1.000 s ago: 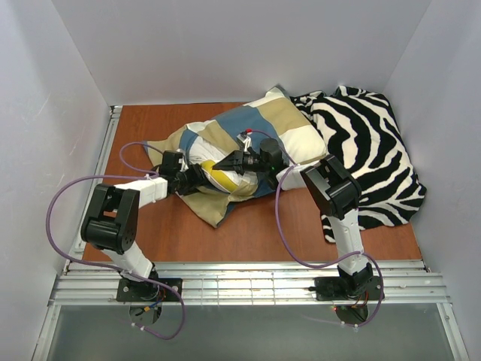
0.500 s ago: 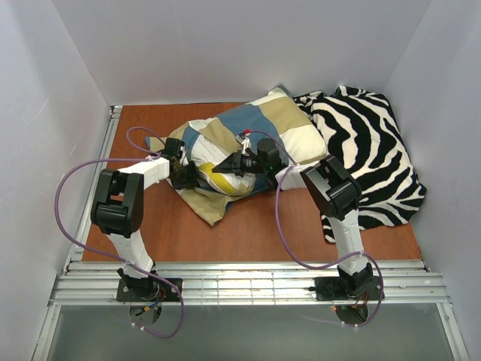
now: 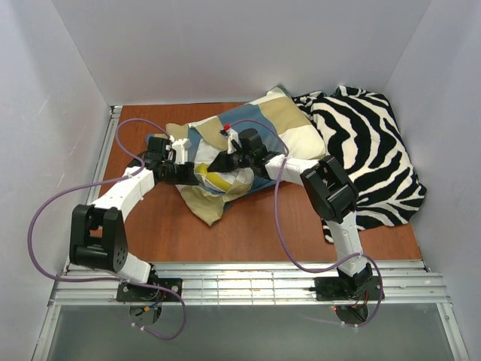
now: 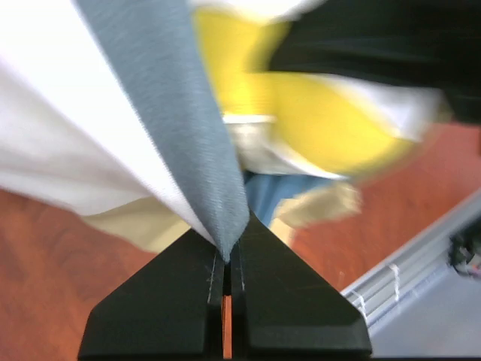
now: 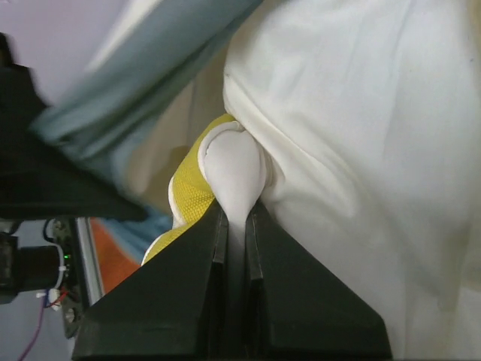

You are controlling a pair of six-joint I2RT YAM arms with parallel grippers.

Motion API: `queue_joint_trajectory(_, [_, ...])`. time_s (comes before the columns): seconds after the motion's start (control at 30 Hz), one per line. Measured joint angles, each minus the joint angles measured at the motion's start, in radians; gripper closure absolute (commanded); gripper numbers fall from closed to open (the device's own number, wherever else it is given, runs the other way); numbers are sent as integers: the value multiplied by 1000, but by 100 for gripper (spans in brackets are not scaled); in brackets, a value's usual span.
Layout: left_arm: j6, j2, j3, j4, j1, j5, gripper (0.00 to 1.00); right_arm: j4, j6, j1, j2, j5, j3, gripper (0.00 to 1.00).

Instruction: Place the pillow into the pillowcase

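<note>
The blue, tan and cream checked pillowcase [image 3: 259, 124] lies crumpled at the middle of the brown table. The white pillow [image 5: 353, 113], with its yellow edge [image 3: 216, 180], sticks out of the pillowcase's left end. My left gripper [image 3: 189, 174] is shut on the pillowcase's blue-grey edge [image 4: 192, 143], which rises pinched from between the jaws in the left wrist view [image 4: 228, 254]. My right gripper [image 3: 219, 163] reaches in from the right and is shut on a bunched fold of the pillow's white cloth [image 5: 237, 214]. Most of the pillow is hidden under the pillowcase in the top view.
A black-and-white zebra-striped cloth [image 3: 372, 154] is heaped at the right, touching the pillowcase. White walls close in the table on three sides. A metal rail [image 3: 248, 280] runs along the near edge. Purple cables [image 3: 285, 226] loop from both arms.
The left gripper went from open to shut on the pillowcase edge while it rose. The right gripper, still holding the pillow, shifted slightly left and away.
</note>
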Motion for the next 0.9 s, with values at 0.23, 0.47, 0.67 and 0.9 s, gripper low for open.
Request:
queue_joint_trajectory(0.23, [48,-106,-29,58,2,295,100,-40,-96,79,79,98,32,99])
queue_joint_trajectory(0.47, [-68,-103,-28,160,14,437,100,-39,-91,113,80,222,27,99])
queue_joint_trajectory(0.67, [-230,-95,-5,283,35,523,100,-39,-83,129,31,312,-5,99])
queue_joint_trajectory(0.9, [-293,-68,56,323,48,596,100,-51,-101,155,-150,279,-129,86])
